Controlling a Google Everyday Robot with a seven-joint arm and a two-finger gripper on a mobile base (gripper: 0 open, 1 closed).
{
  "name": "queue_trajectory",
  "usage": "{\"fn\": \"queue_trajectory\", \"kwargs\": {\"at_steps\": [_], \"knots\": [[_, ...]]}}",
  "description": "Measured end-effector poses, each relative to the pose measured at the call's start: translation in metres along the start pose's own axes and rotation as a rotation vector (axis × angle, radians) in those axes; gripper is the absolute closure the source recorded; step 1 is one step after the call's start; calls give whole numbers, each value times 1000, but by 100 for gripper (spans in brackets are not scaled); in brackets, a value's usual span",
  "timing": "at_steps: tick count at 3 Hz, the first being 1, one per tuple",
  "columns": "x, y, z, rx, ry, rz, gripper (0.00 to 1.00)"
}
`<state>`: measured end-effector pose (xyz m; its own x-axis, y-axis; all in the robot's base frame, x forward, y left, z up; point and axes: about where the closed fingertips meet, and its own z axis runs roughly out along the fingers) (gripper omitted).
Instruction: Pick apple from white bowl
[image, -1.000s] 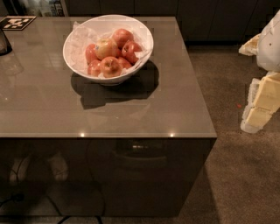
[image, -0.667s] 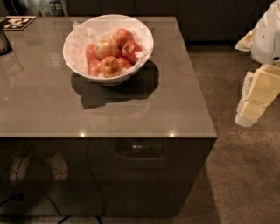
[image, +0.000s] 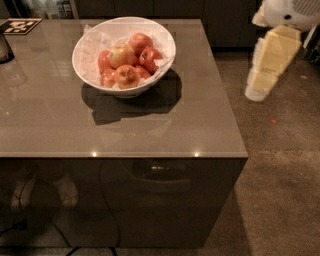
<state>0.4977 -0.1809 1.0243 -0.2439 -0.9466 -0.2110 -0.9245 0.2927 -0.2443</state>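
The white bowl (image: 162, 42) stands on the grey table near its far edge, lined with crumpled white paper. Several apples lie in it. The palest, largest apple (image: 121, 54), yellow-gold with a red blush, sits near the middle, with smaller red apples around it. My gripper (image: 259, 90) hangs at the right of the view, off the table's right side and well away from the bowl, at the end of the cream-coloured arm.
The grey glossy table (image: 165, 130) fills the left and middle; its right edge runs close to my arm. A dark object (image: 5, 49) stands at the far left edge. A black-and-white marker tag (image: 20, 26) lies at the back left corner. Carpet floor lies right.
My arm and gripper have moved left and up, closer to the table's right edge. The bowl and apples have not moved.
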Motion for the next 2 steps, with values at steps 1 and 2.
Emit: {"fn": "queue_trajectory", "kwargs": {"at_steps": [1, 2], "knots": [[-37, -20, -19, 39, -58, -66, 0], [-46, -29, -22, 77, -88, -68, 0]]}}
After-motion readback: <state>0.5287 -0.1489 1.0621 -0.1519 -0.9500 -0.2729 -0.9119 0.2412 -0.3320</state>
